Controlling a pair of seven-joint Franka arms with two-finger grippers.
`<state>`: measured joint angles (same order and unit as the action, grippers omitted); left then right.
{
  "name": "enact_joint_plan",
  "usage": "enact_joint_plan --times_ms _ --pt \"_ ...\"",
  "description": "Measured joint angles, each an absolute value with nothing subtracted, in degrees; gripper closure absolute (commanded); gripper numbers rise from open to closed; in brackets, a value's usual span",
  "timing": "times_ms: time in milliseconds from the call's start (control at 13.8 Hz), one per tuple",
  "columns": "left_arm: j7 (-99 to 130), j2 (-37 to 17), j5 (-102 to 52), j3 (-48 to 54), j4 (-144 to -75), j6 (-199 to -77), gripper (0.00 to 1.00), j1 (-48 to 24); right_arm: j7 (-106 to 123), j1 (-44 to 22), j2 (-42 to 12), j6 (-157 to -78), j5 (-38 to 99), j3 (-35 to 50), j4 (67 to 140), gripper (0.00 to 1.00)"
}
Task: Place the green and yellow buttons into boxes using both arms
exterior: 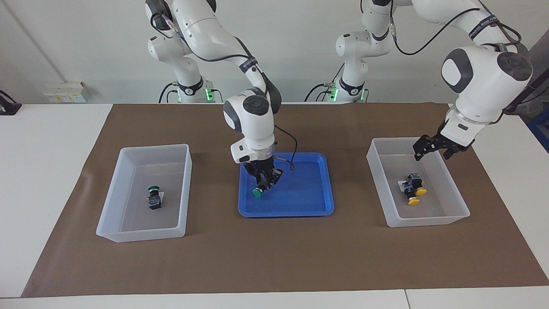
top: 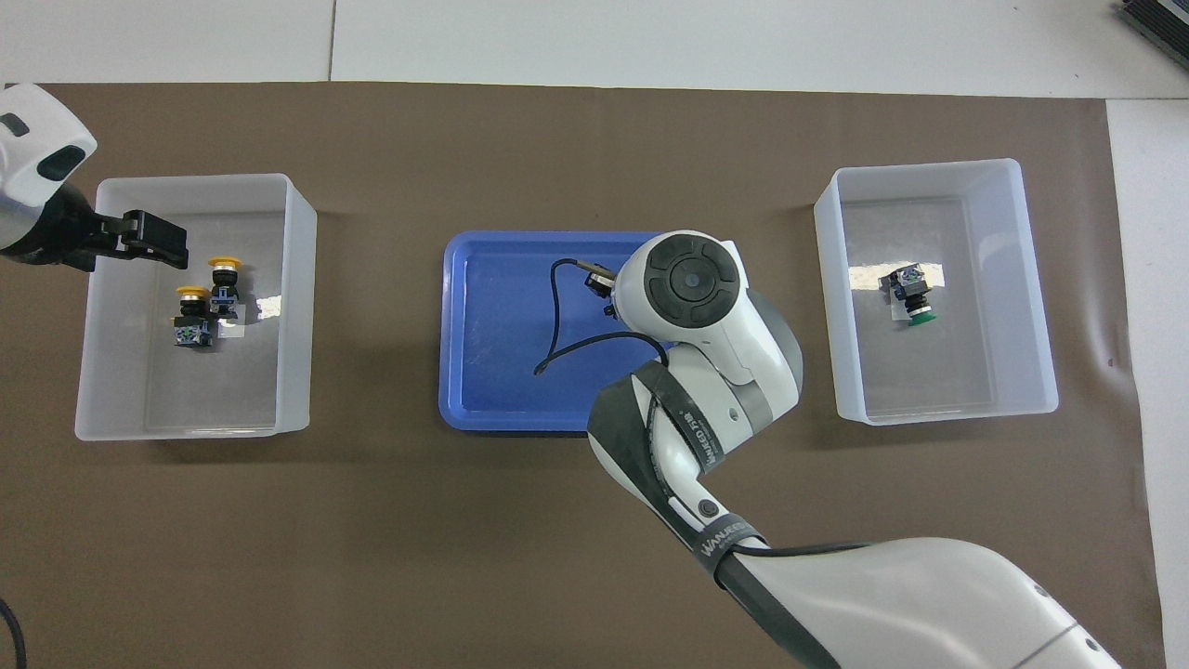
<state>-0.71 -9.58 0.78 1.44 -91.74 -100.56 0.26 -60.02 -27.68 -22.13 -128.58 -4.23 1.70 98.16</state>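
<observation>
Right claw pinched on green button in blue tray, hidden overhead by its arm. Left claw spread wide, empty, over bin holding two yellow buttons. Second green button in other bin.

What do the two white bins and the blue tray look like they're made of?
Both bins look like thin translucent plastic with a frosted finish: the brown mat shows faintly through their walls. The blue tray looks like opaque moulded plastic, smooth and slightly glossy, with rounded corners.
</observation>
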Motion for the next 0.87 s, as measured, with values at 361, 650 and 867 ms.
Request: enact_joint_plan --times_ms 361,650,867 --pt "0.54 -4.31 0.78 2.08 -90.22 -90.25 0.00 -2.11 -38.21 -17.64 -8.94 -113.75 -4.29 1.45 98.05 1.00" --pt "0.82 -2.38 0.78 2.06 -92.73 -89.95 0.00 -2.08 -17.32 -6.03 -6.88 -111.22 -4.28 1.17 99.85 1.00" --pt "0.92 -2.38 0.78 1.98 -93.66 -91.51 0.00 -2.04 -5.65 1.24 -7.34 -114.10 -4.26 1.08 103.28 1.00"
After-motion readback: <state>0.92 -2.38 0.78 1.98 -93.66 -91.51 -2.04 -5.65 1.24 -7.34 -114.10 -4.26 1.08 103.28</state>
